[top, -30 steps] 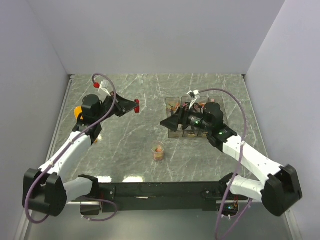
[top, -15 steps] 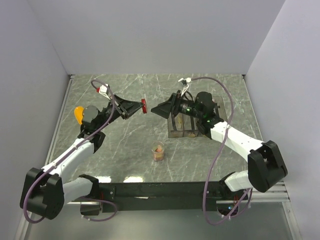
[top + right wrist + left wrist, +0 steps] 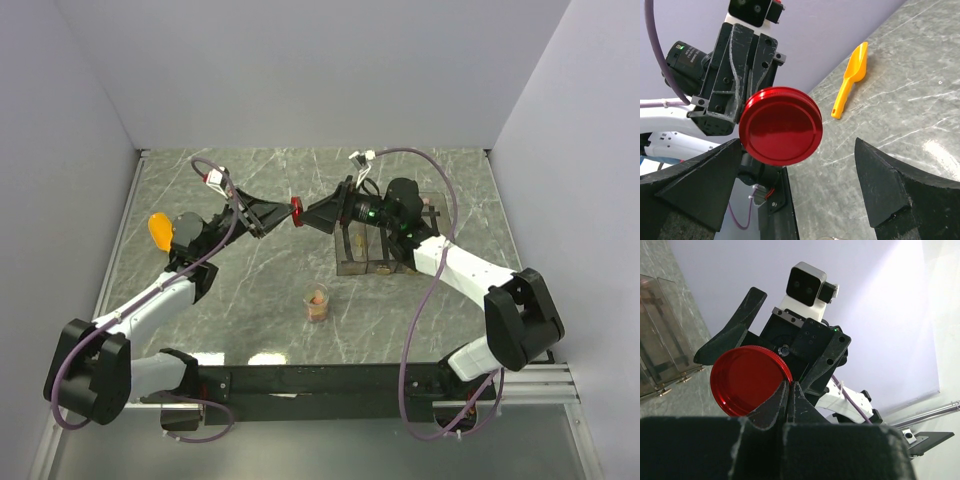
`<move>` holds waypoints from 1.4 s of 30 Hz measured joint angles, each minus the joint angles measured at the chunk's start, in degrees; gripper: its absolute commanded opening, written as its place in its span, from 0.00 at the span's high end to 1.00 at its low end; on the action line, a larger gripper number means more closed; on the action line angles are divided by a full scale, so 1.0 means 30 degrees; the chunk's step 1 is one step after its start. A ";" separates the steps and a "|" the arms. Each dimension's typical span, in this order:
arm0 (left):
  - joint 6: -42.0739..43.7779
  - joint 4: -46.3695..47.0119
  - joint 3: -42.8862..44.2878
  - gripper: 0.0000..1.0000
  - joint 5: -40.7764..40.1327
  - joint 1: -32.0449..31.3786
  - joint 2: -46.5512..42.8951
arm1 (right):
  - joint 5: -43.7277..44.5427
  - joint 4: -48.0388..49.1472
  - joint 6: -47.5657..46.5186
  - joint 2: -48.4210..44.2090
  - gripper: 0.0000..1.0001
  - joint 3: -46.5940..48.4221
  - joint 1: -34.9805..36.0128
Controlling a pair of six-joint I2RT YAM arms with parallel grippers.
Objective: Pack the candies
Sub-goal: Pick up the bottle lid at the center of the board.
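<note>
The candies (image 3: 317, 298) sat nearest in a small clear jar (image 3: 318, 314) on the table (image 3: 250, 290) – a pink-orange heap, pieces too small to tell apart. At its 12 o'clock, left hand (image 3: 288, 213) pinched the red lid (image 3: 297, 211) by the rim; right hand (image 3: 321, 214) gaped wide at the lid's 3 o'clock. Likely a handover – right should clamp square across the rim before left lets go. Far at 9 o'clock lay the yellow scoop (image 3: 158, 230).

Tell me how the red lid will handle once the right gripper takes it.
The red lid looks like stiff, thin plastic, so it is probably light. Its glossy face may slip; the ridged rim should grip better. Round and flat, it would likely roll if dropped on edge.
</note>
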 measured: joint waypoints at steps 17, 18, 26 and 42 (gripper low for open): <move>0.0087 -0.0168 0.0000 0.99 0.0277 -0.0415 0.0007 | -0.0976 0.0648 0.0197 0.0219 0.07 0.0189 0.0007; 0.0087 -0.0168 0.0000 0.99 0.0284 -0.0430 0.0007 | -0.1035 0.0685 0.0219 0.0219 0.08 0.0189 0.0007; 0.0408 -0.0699 0.0000 0.99 0.0291 -0.0444 -0.0036 | -0.1260 0.0809 0.0291 0.0248 0.35 0.0277 0.0022; 0.1792 -0.1967 0.0087 0.55 0.0255 -0.0444 -0.0466 | -0.1370 0.0335 -0.0117 0.0262 0.75 0.0393 0.0058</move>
